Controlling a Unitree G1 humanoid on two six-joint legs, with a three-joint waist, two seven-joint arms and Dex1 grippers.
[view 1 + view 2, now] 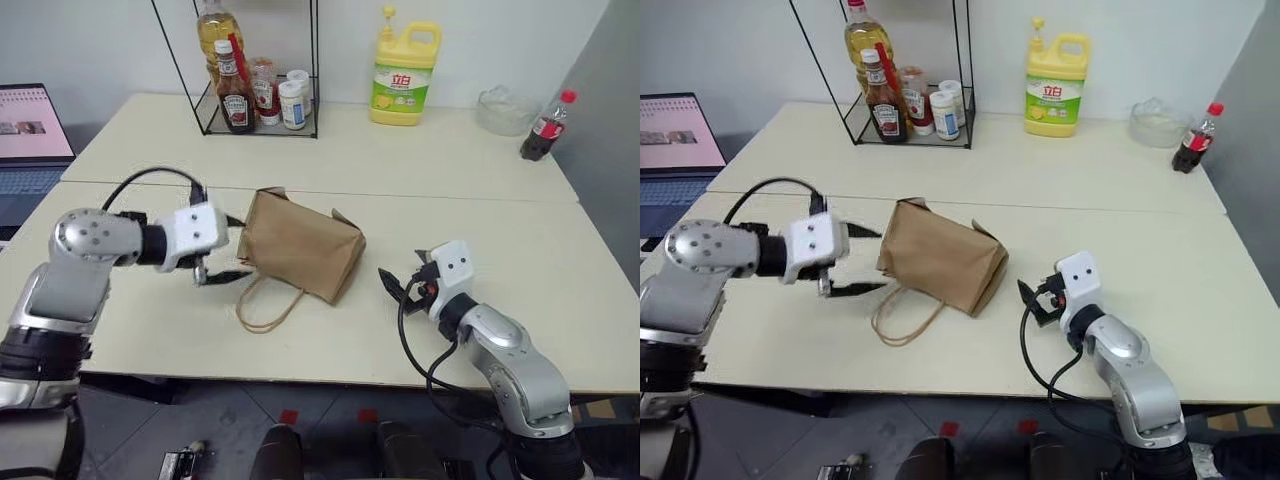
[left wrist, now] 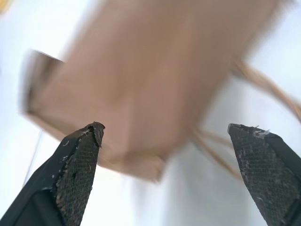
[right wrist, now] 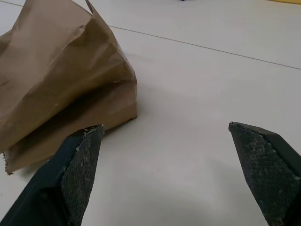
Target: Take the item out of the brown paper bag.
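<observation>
From the head views, the brown paper bag (image 1: 303, 244) lies on its side on the cream tabletop (image 1: 500, 240), its two cord handles (image 1: 268, 304) spilled toward the near edge. The left gripper (image 1: 226, 248) sits just beside the bag's left end, jaws spread wide with nothing between them, one finger near the bag's upper corner and the other near its lower edge by the handles. The right gripper (image 1: 1034, 298) rests near the bag's right end, clear of it, jaws likewise parted and empty. The item is not to be seen; the bag's paper hides whatever is inside.

In the left wrist view, the bag (image 2: 146, 80) is blurred and lies ahead of the two black fingertips (image 2: 82, 155), which stand far apart, a handle cord trailing off beside it.

In the right wrist view, the creased end of the bag (image 3: 61, 80) lies ahead of one fingertip (image 3: 84, 160), with bare tabletop between the parted jaws.
</observation>
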